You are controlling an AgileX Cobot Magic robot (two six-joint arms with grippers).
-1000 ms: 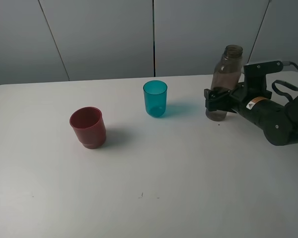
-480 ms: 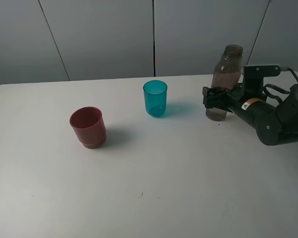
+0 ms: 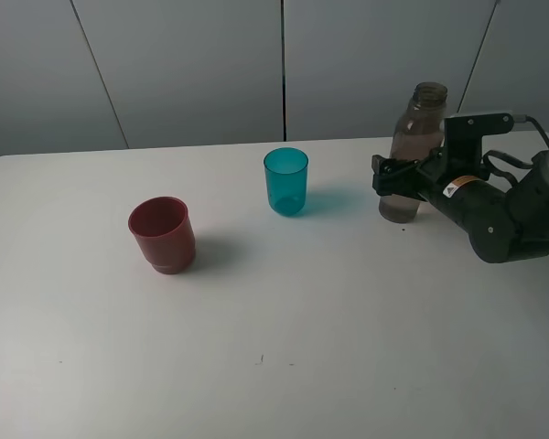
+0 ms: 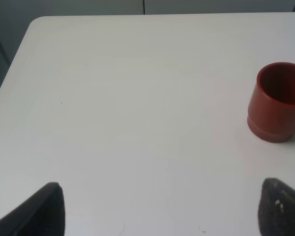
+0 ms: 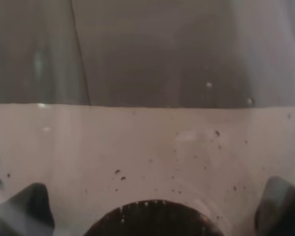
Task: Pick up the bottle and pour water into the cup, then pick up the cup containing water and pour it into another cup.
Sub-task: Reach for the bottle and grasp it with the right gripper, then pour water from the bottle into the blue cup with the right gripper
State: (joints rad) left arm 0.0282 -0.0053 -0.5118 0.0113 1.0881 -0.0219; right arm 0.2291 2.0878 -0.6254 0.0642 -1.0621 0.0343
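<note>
Right gripper (image 3: 393, 180) straddles, jaws spread wide, the upright bottle (image 3: 421, 128) (slim, smoky translucent plastic, open threaded neck pointing straight up).

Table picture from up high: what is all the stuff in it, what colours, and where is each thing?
Tall smoky grey-brown translucent plastic bottle: one, grey-brown, uncapped, standing at the table's right.
Small translucent teal-blue plastic tumbler: one, teal, upright mid-table, toward the back.
Squat opaque dark-red plastic cup: one, dark red, upright, left of the tumbler and nearer the front.
White table: one, white, under everything.
Grey wall panels: several, grey, behind the table.
Right gripper: one, black, open, either side of the bottle's lower half.
Left gripper: one, black, open, above bare table near the red cup.
</note>
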